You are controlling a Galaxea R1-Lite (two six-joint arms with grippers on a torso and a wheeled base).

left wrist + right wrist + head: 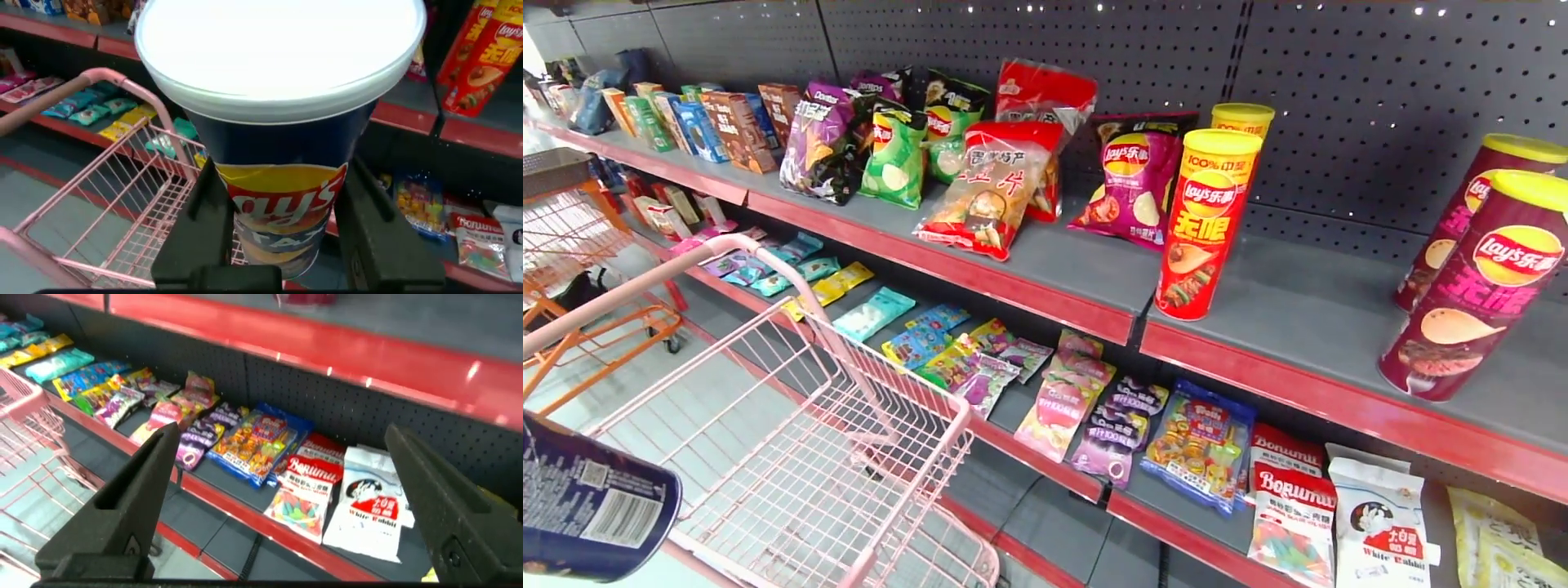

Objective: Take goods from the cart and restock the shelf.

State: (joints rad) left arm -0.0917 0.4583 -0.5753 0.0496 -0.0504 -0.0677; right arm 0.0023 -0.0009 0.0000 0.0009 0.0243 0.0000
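Observation:
A dark blue chip can (pixel 282 196) with a white lid sits between the two black fingers (pixel 204 237) of my left gripper (pixel 282 233), which is shut on it. In the head view the same can (pixel 588 510) shows at the lower left, above the near corner of the pink wire cart (pixel 849 441). My right gripper (pixel 294 506) is open with nothing between its fingers, hanging in front of the lower shelf's candy bags (pixel 261 445). The upper grey shelf (pixel 1282 310) holds two red-and-yellow chip cans (pixel 1205 220) and two maroon cans (pixel 1478 286).
Chip bags (pixel 988 192) and boxes (pixel 735 126) line the upper shelf to the left. The lower shelf (pixel 1045 457) carries rows of candy packets. An orange cart (pixel 572 261) stands at far left. Bare shelf surface lies between the red cans and the maroon cans.

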